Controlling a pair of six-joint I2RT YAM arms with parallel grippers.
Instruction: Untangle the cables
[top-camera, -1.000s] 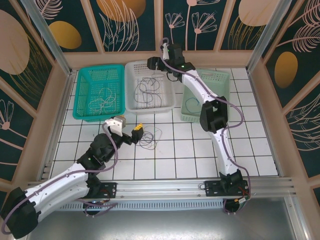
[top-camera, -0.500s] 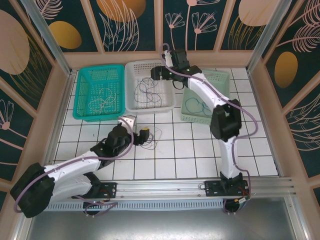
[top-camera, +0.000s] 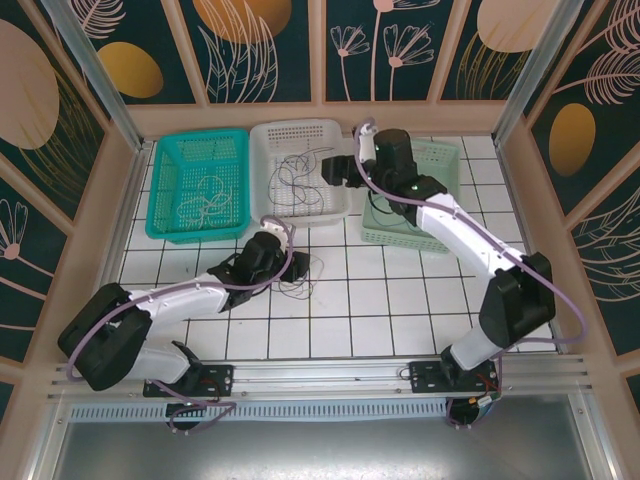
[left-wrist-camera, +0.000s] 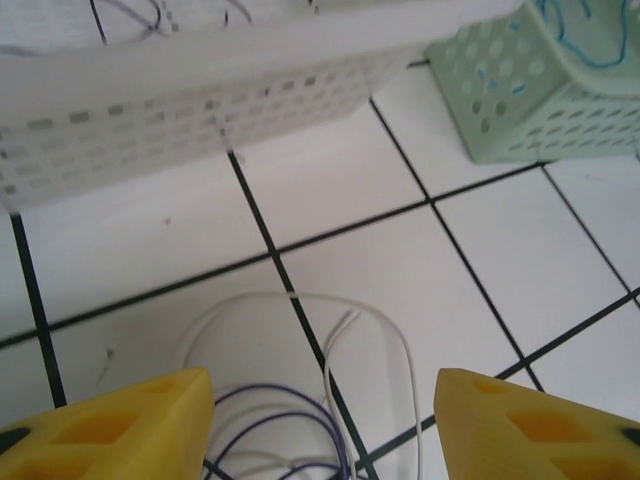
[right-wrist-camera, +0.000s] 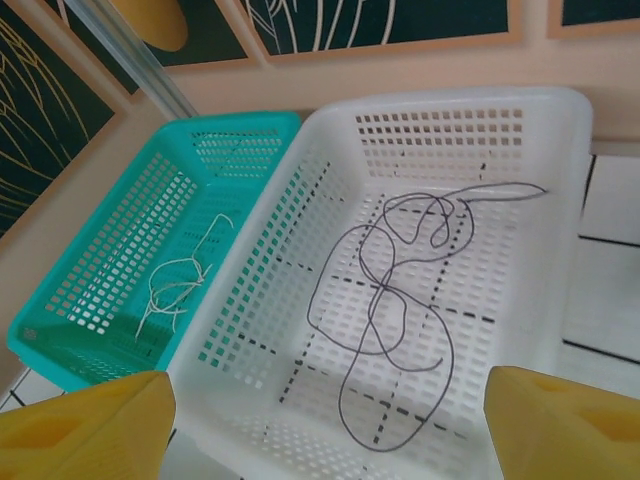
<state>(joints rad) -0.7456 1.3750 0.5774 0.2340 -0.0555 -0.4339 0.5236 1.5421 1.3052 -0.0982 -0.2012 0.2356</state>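
The left gripper (left-wrist-camera: 322, 405) sits low over the white tiled table (left-wrist-camera: 480, 290). Its yellow jaws are partly apart and empty, straddling the tangled thin white cable (left-wrist-camera: 408, 355) and thin purple cable (left-wrist-camera: 280, 412) at bottom centre. A good grasp would pinch one strand only, away from the crossings, then lift slowly. The right gripper (right-wrist-camera: 325, 425) hovers wide open and empty over the white slotted plastic basket (right-wrist-camera: 560, 110), where a thin dark looping cable (right-wrist-camera: 385, 300) lies mid-frame.
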